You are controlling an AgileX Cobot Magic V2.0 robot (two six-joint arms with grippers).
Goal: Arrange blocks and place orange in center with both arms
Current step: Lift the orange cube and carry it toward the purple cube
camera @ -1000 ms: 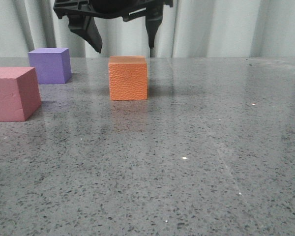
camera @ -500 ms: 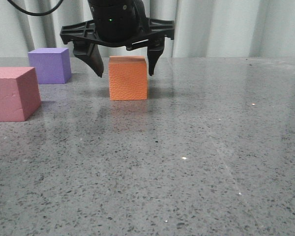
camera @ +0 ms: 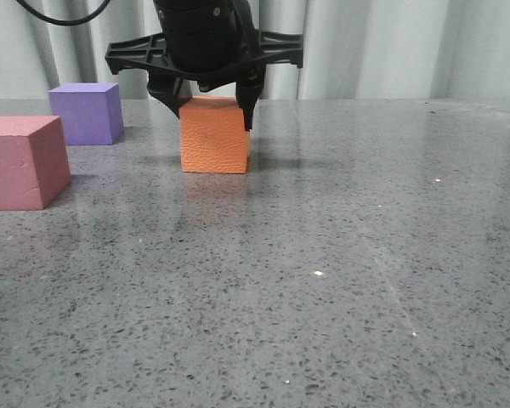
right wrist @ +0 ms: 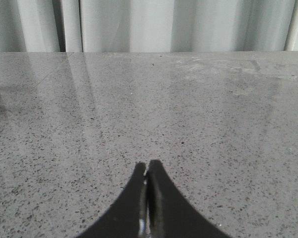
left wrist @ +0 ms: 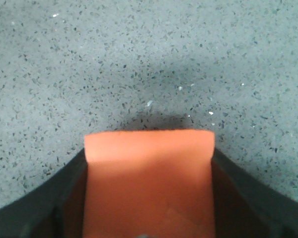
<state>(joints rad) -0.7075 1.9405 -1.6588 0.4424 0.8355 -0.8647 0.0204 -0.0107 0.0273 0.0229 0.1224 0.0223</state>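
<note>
The orange cube (camera: 214,136) with a pebbled face stands on the grey table (camera: 323,255), left of middle and far back. My left gripper (camera: 211,109) comes down over it, and its black fingers are closed against the cube's two sides. In the left wrist view the orange cube (left wrist: 149,183) fills the gap between the fingers (left wrist: 49,198). The pink-red cube (camera: 21,161) sits at the left edge. The purple cube (camera: 87,112) stands behind it. My right gripper (right wrist: 147,166) is shut and empty, low over bare table.
A pale curtain (camera: 391,47) hangs behind the table's far edge. The speckled table surface stretches to the front and right of the cubes.
My left gripper came down over the orange cube and closed on its sides. The cube has shifted slightly to the left.
</note>
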